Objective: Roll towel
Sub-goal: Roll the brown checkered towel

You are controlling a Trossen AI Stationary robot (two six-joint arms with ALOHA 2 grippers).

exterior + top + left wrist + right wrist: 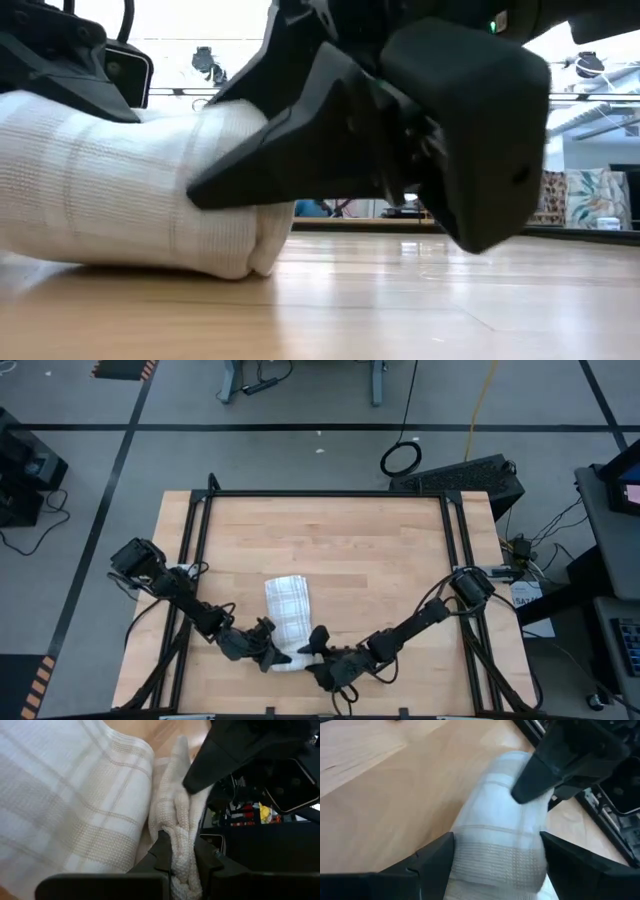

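Note:
The white towel (pixel 288 608) with a faint grey check lies in the middle of the table, running from far to near. Its near end is rolled into a thick roll (pixel 130 190) that rests on the wood. My left gripper (pixel 272 653) is at the roll's left end, shut on cloth. My right gripper (pixel 312 650) is at the roll's right end, open, with its fingers on either side of the roll (pixel 500 850). My left gripper pinches a bunch of several cloth layers (pixel 181 851) at the roll's left end between its two fingers. It comes low, from the table's left. The roll lies on the table. My right gripper is open around the roll's right end (pixel 495 865), coming low from the right, and the cloth fills the gap between its fingers (pixel 436 856). In the low view one finger (pixel 270 145) lies against the roll's upper side. The roll rests on the table.
Bare wooden table (pixel 380 560) lies to the far side and to the right of the towel. Black frame rails (pixel 455 550) run along the table's left and right sides. The near edge is close behind both grippers.

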